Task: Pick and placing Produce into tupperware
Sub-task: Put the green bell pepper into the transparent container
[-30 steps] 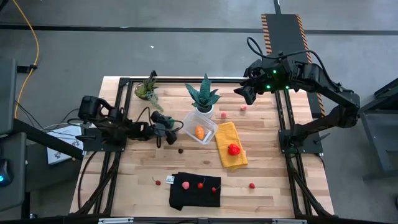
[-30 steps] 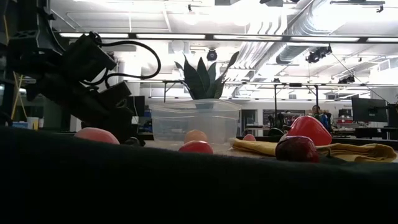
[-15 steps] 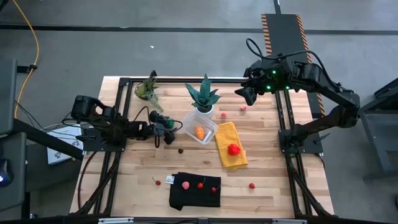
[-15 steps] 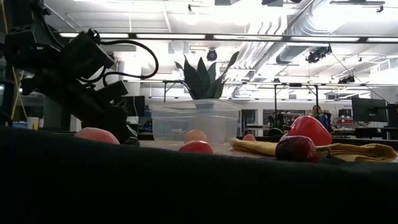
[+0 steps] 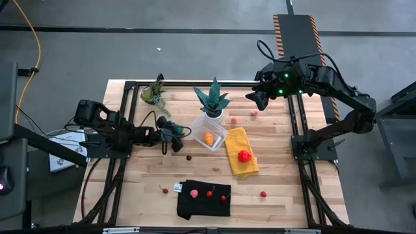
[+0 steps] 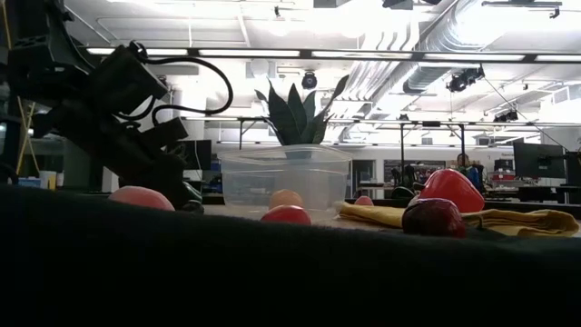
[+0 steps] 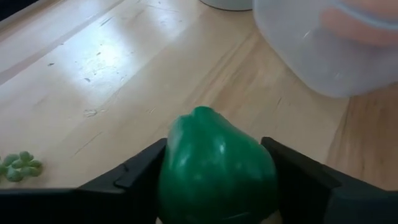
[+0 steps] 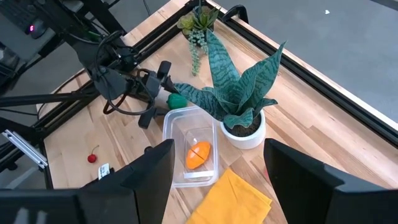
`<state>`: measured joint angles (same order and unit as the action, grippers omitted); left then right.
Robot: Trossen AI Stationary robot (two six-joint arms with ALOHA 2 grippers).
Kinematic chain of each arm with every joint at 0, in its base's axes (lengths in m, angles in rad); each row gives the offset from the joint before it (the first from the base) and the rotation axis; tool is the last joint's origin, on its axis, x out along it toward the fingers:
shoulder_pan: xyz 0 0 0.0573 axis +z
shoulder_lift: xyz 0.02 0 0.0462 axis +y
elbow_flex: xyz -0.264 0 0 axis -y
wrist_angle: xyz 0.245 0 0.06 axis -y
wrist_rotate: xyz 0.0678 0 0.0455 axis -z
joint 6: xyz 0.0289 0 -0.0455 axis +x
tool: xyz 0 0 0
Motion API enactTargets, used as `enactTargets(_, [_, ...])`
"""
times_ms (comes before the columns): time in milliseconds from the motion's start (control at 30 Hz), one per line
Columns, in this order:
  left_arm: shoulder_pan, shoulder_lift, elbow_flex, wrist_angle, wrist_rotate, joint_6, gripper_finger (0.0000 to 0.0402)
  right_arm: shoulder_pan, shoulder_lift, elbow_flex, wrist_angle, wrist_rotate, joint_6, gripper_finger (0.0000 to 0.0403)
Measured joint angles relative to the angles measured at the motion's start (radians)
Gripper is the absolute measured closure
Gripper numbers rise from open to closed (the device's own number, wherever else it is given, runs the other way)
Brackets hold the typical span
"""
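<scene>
A green toy pepper [image 7: 214, 165], one of the produce, sits between the fingers of my left gripper [image 5: 175, 138], just left of the clear tupperware [image 5: 209, 133]. The tupperware stands on the table and holds an orange piece [image 5: 208, 138]. In the right wrist view the pepper [image 8: 176, 99] shows next to the tupperware [image 8: 189, 149]. My right gripper [image 8: 217, 180] hangs open and high over the table's far right, with nothing between its fingers. My left gripper pinches the green pepper by its two opposite sides [image 7: 171, 168] between its two fingers. The fingers come slanting down from the table's left. The pepper's narrow end points away from the gripper toward the tupperware; whether its underside lies on the table does not show.
A plant in a white pot [image 5: 213, 101] stands just behind the tupperware, and a small plant [image 5: 155, 93] at the far left. A yellow cloth [image 5: 242, 162] carries a red piece [image 5: 244, 155]. A black cloth [image 5: 204, 201] with red pieces lies near the front; loose pieces [image 5: 263, 193] lie around.
My left arm's rear part has leaned a little toward the table's left edge and sunk, while its gripper has stayed beside the tupperware.
</scene>
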<state>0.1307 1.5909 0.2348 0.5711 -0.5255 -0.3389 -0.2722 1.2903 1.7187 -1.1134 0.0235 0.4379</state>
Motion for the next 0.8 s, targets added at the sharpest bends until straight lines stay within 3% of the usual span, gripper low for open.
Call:
enactTargets(167, [0.000, 0.000, -0.001, -0.004, -0.004, 0.009, 0.0202, 0.000, 0.000, 0.000, 0.000, 0.000, 0.003, 0.0164])
enactTargets(333, [0.000, -0.040, -0.003, -0.038, -0.021, 0.004, 0.0184, 0.000, 0.000, 0.000, 0.000, 0.000, 0.006, 0.0164])
enactTargets(467, [0.000, -0.121, -0.005, -0.120, -0.051, 0.027, 0.0174, 0.000, 0.000, 0.000, 0.000, 0.000, 0.007, 0.0164])
enactTargets(667, [0.000, -0.282, -0.004, -0.204, -0.043, 0.028, 0.0203, 0.000, 0.000, 0.000, 0.003, 0.000, 0.007, 0.0164])
enactTargets(800, [0.000, -0.401, -0.004, -0.243, -0.020, 0.028, 0.0200, 0.000, 0.000, 0.000, 0.003, 0.000, 0.007, 0.0164])
